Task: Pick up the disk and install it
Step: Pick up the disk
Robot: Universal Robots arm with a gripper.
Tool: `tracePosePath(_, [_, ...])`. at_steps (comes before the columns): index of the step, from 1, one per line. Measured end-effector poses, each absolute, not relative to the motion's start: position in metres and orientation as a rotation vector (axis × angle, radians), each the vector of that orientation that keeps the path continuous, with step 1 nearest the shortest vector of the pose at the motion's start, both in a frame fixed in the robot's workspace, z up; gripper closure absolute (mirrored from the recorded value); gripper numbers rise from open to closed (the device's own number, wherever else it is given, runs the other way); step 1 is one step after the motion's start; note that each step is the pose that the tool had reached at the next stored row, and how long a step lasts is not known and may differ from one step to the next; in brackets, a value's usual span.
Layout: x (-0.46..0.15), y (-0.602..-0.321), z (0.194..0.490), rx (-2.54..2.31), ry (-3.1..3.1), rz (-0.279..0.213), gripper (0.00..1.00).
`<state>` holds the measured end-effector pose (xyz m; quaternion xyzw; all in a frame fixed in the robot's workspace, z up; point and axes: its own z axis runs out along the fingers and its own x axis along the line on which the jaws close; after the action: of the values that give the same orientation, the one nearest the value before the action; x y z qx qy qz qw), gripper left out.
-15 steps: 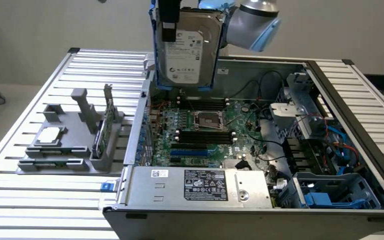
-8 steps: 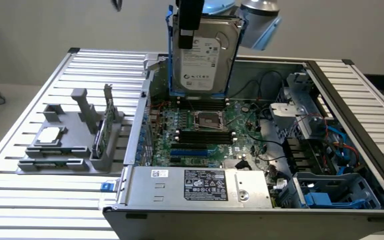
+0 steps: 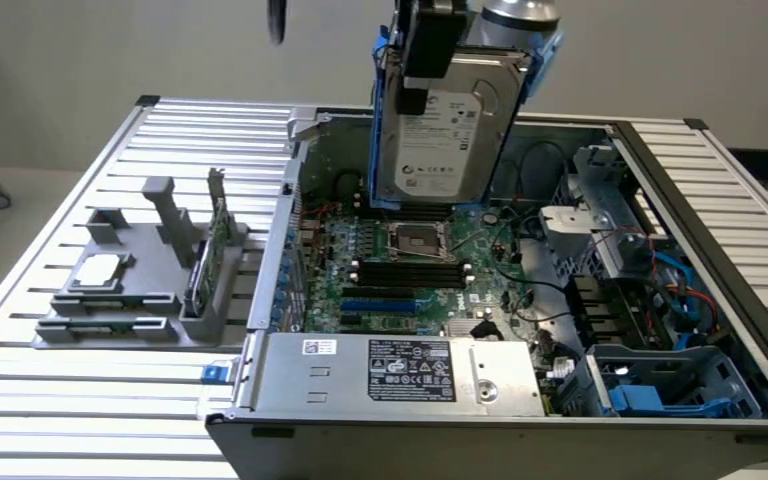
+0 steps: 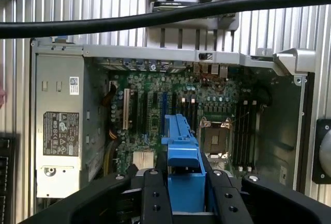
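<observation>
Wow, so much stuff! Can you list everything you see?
table: one, silver slats, under everything
computer case: one, dark grey, lying open on the table
motherboard: one, green, inside the case
power supply: one, silver, inside the case, nearest the exterior camera
disk: one, silver-grey with blue rails, hanging above the open case
holder: one, grey, on the table at the exterior view's left
chip: one, silver, lying on the holder
circuit card: one, green, standing in the holder
gripper: one, black, holding the disk's blue rail

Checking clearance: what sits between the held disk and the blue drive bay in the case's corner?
In the exterior view, a metal bracket and loose cables lie between the disk and the blue drive bay, inside the open case.
</observation>
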<state>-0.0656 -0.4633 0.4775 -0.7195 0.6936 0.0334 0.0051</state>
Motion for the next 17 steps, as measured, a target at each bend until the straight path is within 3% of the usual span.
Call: tracePosePath(17, [-0.021, -0.51, 0.473, -2.253, 2.172, 0.105, 0.67])
